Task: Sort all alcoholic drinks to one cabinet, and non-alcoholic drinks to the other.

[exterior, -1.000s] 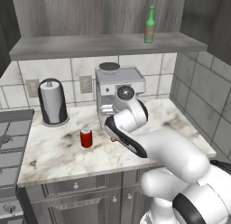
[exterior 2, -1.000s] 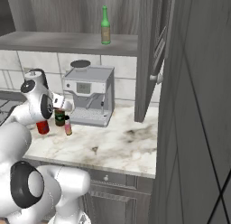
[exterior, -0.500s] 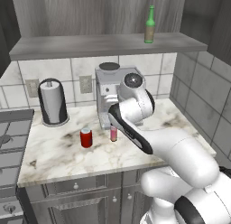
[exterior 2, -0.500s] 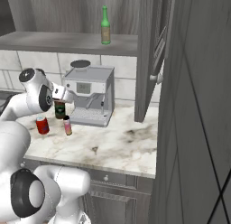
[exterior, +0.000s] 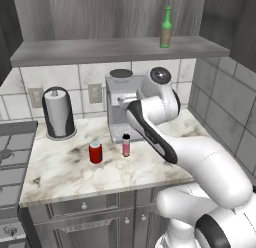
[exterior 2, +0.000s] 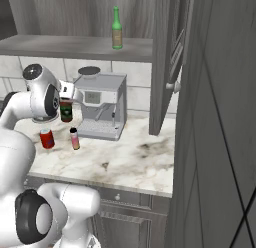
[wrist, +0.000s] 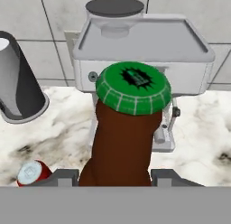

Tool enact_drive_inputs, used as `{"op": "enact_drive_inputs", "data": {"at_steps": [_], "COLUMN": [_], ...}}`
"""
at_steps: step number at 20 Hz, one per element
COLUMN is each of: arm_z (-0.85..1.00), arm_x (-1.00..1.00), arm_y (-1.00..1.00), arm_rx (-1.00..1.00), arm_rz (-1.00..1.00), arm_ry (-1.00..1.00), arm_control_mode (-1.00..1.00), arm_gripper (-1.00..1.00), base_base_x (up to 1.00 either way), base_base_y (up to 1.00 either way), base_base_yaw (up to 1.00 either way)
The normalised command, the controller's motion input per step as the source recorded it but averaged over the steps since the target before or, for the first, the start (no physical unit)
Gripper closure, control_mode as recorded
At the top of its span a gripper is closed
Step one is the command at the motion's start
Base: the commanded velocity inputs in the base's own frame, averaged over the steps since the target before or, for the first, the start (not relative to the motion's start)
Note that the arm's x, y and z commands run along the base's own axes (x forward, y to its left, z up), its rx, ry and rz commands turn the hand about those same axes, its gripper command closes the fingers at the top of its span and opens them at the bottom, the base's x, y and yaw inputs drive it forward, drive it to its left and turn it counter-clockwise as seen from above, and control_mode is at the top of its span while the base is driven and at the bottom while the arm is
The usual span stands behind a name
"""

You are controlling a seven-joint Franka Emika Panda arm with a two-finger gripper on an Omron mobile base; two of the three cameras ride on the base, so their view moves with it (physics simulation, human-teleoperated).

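Now we hold the brown bottle (wrist: 124,142) in our jaws, closed on its body, lifted off the surface (exterior: 65,167) in front of the coffee machine (exterior 2: 100,107). Left of that machine stand the red can (exterior: 95,152) and pink bottle (exterior: 126,145); the green bottle (exterior: 166,28) stands on the shelf (exterior: 100,49) above it.

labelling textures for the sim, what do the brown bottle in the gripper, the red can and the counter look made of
Dark brown long-necked bottle: looks like glass, matte as rendered, with a crimped green metal-style cap. Short red can: likely painted metal, silver top. Counter: polished marble look, white with dark veining.
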Motion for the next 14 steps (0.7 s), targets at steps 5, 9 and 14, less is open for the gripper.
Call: {"op": "enact_drive_inputs", "data": {"at_steps": [5,9,14], "arm_z": [0.40,0.39,0.42], "arm_x": [-0.05,-0.05,-0.03], "arm_y": [-0.04,0.00,0.00], "arm_rx": [0.00,0.00,-0.01], "arm_rz": [0.14,0.10,0.07], "arm_ry": [-0.07,-0.12,-0.15], "arm_control_mode": [-1.00,-1.00,-1.00], "arm_gripper": [1.00,1.00,1.00], "base_base_x": [0.00,0.00,0.00], "base_base_y": [0.00,0.00,0.00], "base_base_yaw": [0.00,0.00,0.00]}}
